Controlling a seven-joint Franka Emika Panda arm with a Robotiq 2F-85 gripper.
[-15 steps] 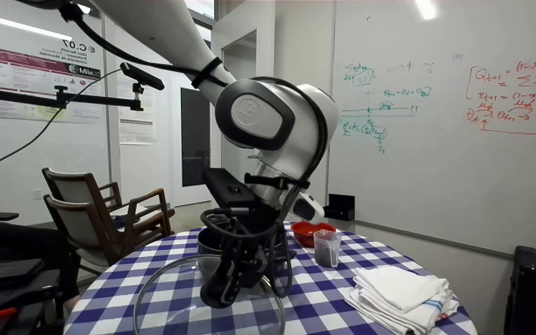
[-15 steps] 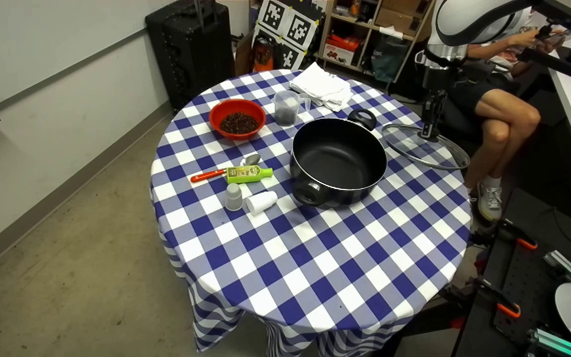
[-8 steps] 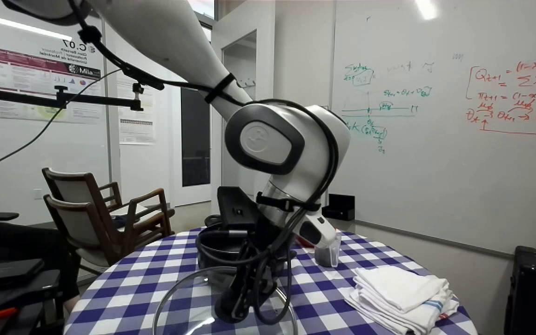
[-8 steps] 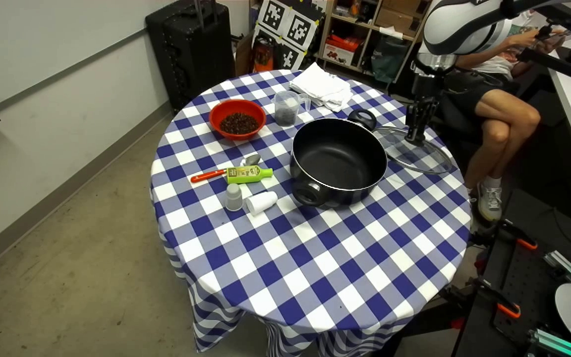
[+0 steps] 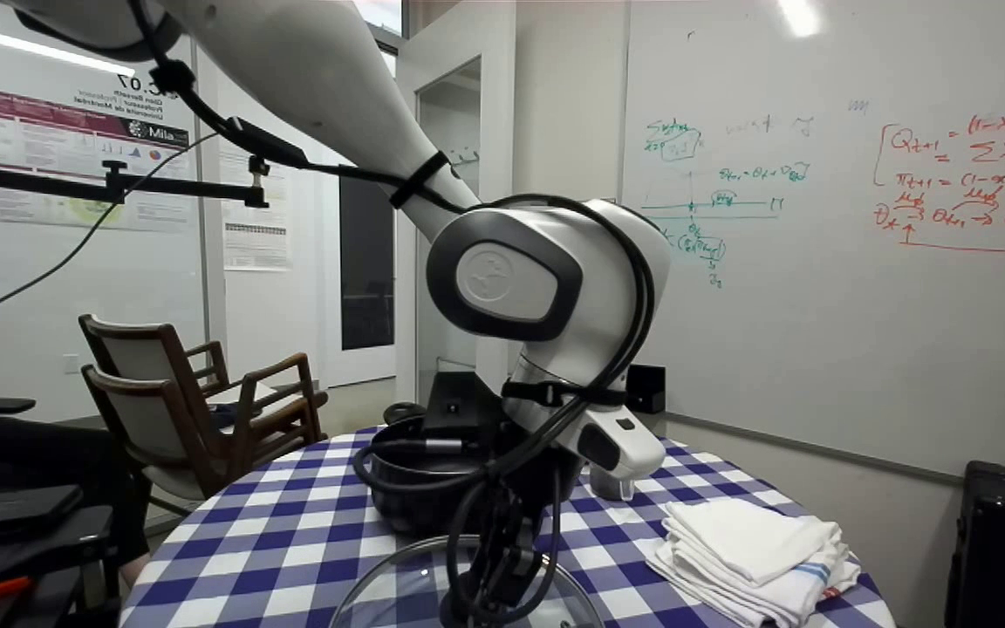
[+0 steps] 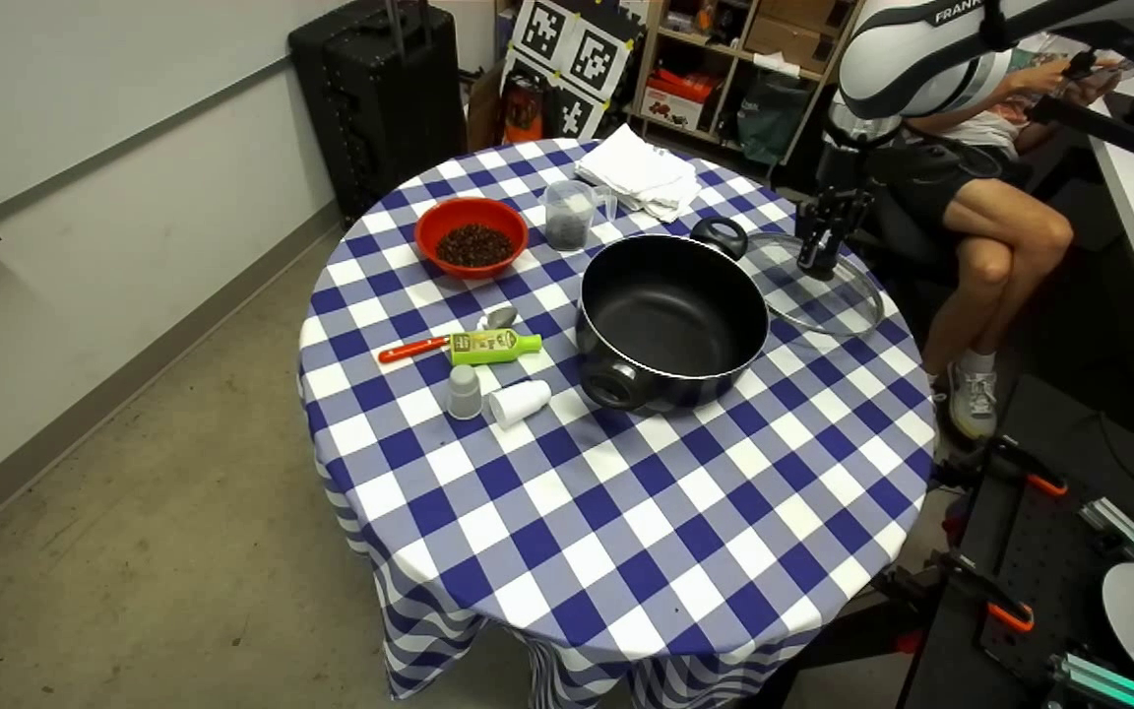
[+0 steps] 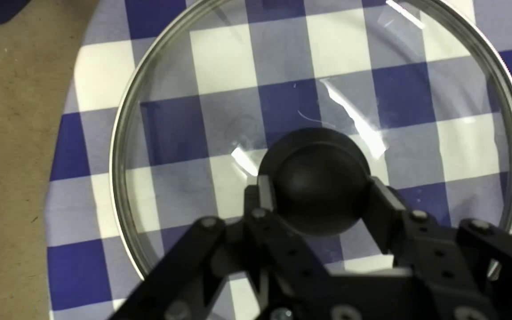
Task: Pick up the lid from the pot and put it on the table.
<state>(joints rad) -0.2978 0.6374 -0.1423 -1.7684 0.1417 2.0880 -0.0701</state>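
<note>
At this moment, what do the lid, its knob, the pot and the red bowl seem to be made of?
Lid: probably clear, glossy glass; the checked cloth shows through, under bright glare. Knob: likely matte black plastic, dull and smooth. Pot: seemingly metal with a dark coating, softly sheened inside, thin bright rim. Red bowl: perhaps smooth plastic, evenly coloured; too small to be sure.

In the wrist view, the top edge crops the lid (image 7: 309,115) at twelve o'clock, while the blurred claw (image 7: 322,195) hides part of its rim near eight.
</note>
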